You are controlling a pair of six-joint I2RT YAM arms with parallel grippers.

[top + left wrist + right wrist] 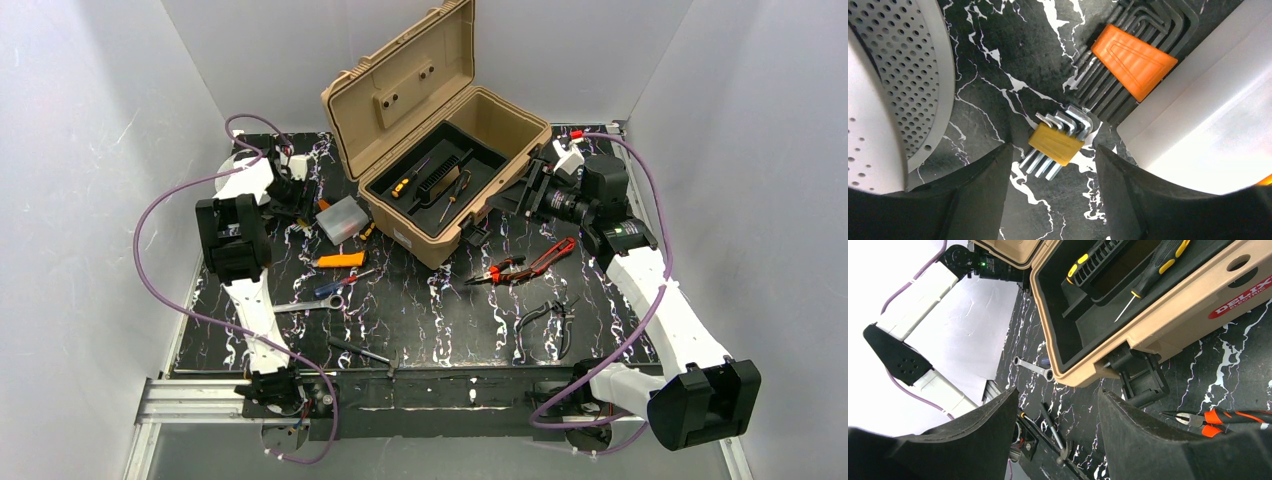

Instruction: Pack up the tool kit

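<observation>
On the left, the left gripper (pixel 1052 165) is low over the tabletop (pixel 440 320), its jaws apart on each side of a small yellow hex key set (pixel 1055 144), not squeezing it. The tan toolbox (pixel 410 232) stands at the back middle with its lid up. Just right of it, the right gripper (pixel 1058 392) is spread wide and holds nothing.
</observation>
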